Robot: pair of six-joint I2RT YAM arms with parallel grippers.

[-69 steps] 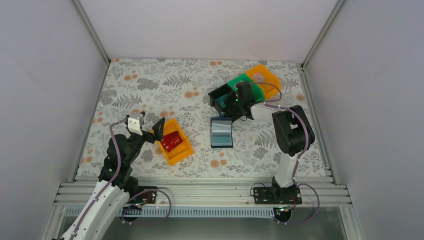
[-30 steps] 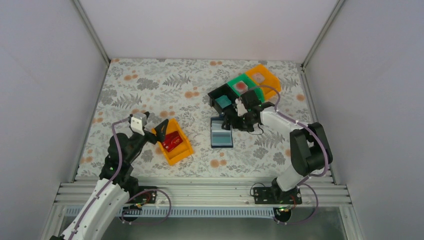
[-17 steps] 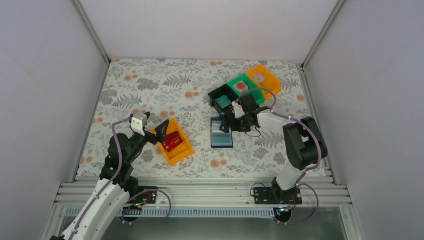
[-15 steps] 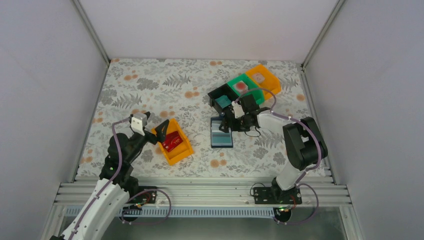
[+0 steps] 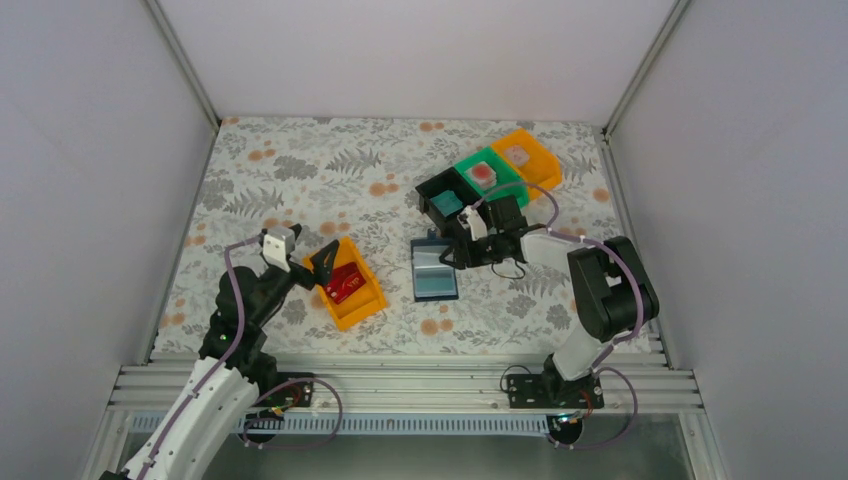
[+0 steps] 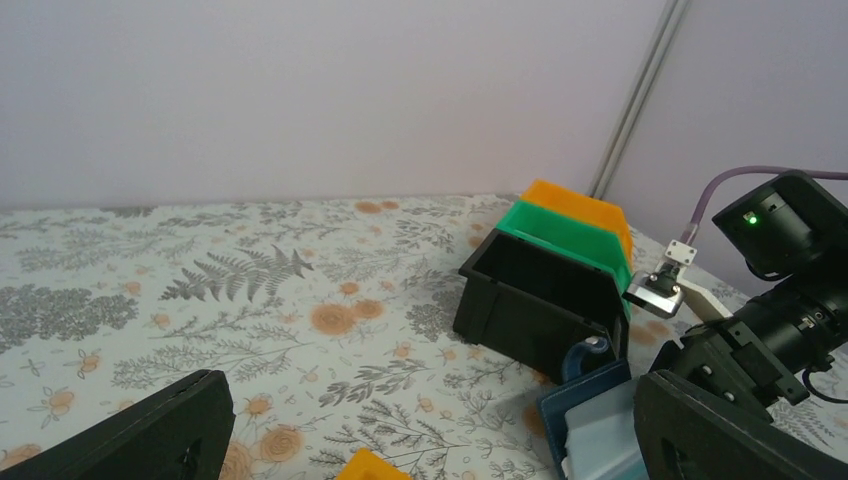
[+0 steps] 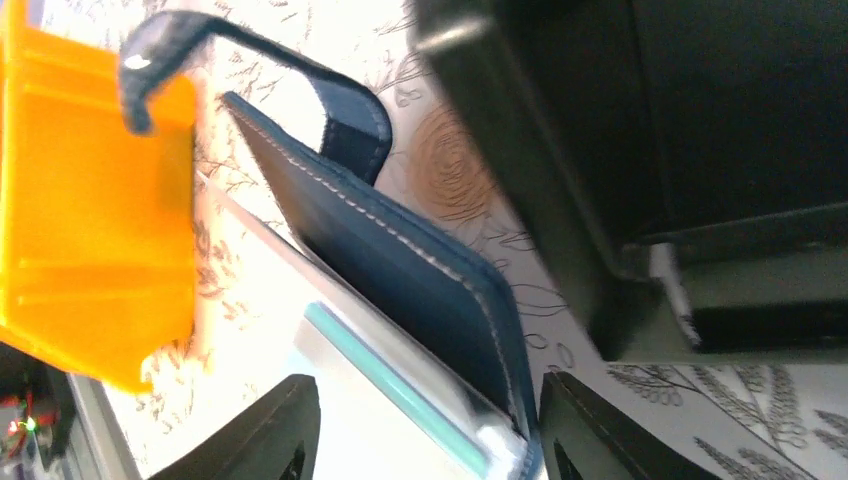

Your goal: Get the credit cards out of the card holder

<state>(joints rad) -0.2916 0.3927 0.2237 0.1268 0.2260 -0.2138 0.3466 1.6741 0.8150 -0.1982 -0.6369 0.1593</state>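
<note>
Just behind card holder (image 5: 436,273), black bin (image 5: 427,193)

Plain pale grey walls (image 5: 420,50) enclose a floral fern-print tablecloth (image 5: 300,180); silver aluminium rails (image 5: 400,385) cross the frame's bottom edge.

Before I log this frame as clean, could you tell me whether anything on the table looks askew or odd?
Only the dark navy folding card holder: its cover is tilted up instead of lying flat, snap tab curling free, with the right gripper straddling that raised edge. Nothing looks spilled or damaged.
</note>
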